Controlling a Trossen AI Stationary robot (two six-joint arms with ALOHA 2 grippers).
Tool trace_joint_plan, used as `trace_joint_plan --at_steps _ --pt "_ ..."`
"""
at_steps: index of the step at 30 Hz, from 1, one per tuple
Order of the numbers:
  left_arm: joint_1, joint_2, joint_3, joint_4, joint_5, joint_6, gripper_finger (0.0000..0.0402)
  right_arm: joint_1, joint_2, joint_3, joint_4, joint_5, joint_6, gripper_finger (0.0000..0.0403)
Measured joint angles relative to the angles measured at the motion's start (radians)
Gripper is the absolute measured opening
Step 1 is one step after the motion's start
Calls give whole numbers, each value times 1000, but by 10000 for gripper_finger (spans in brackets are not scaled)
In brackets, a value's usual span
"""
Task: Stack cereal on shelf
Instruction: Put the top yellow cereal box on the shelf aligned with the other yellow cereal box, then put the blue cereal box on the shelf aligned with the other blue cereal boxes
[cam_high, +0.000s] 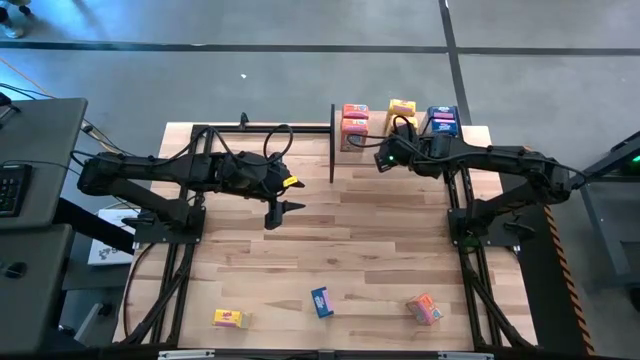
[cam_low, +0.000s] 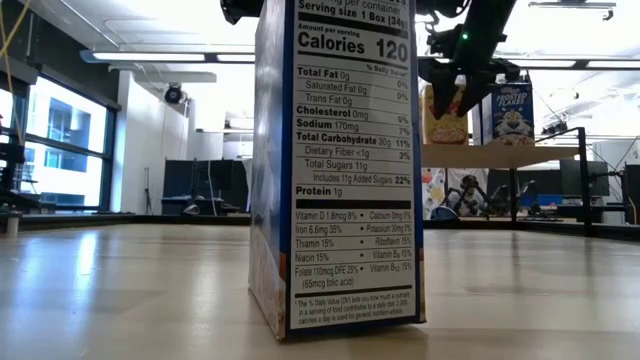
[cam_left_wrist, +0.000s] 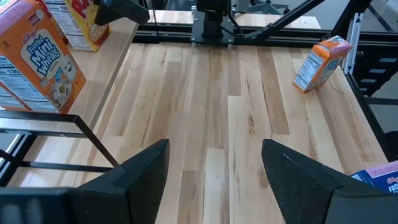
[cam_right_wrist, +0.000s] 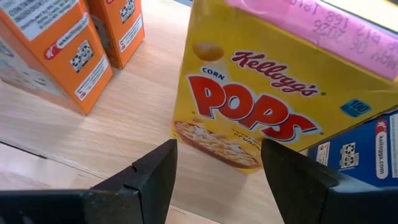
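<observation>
Hovering spread-jawed over the shelf (cam_high: 480, 133), the right gripper (cam_right_wrist: 217, 171) apparently leaves the yellow cereal box (cam_right_wrist: 280, 106) standing, while the left gripper (cam_left_wrist: 214, 168) waits open mid-table.

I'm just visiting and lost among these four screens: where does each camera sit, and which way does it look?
High view: overhead, straight down on the tabletop, both arms, the shelf.
Low view: table height, level across; a blue cereal box fills it.
Left wrist view: past the open left gripper over the table.
Right wrist view: past the open right gripper at the yellow Corn Pops box.
Shared: that yellow box shows from overhead too.
</observation>
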Motion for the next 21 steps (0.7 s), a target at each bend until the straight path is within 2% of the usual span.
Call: trace_joint_plan --at_steps 12,21 --pt "0 0 0 0 0 -8 246 22 -4 0 4 -91 -47 226" --pt "0 -3 0 -1 0 -8 246 84 -26 20 -5 -89 -75 226"
